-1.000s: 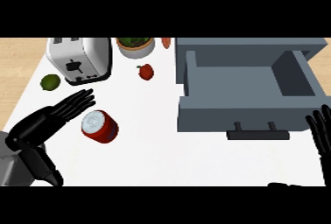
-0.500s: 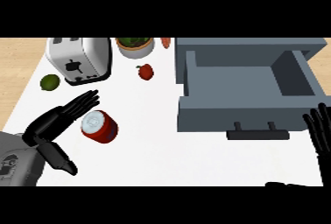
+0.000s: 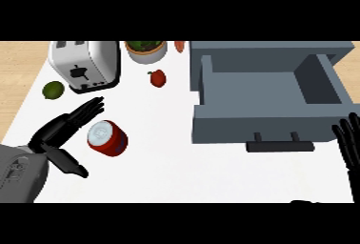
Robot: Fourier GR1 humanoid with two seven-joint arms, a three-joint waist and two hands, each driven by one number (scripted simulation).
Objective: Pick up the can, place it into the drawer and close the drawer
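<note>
Left hand [image 3: 67, 125] fingers straight, beside red can [image 3: 107, 138] on white counter [image 3: 175, 167]; grey drawer [image 3: 271, 100] open

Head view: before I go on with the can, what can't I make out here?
- Right hand: cut off by the right edge; only fingers show.
- Orange-red item left of the drawer cabinet: cut by the top band, unidentifiable.
- Potted plant: its top is cut off.
- Left hand: whether it touches the can cannot be told.
- Drawer cabinet: partly beyond the frame.
</note>
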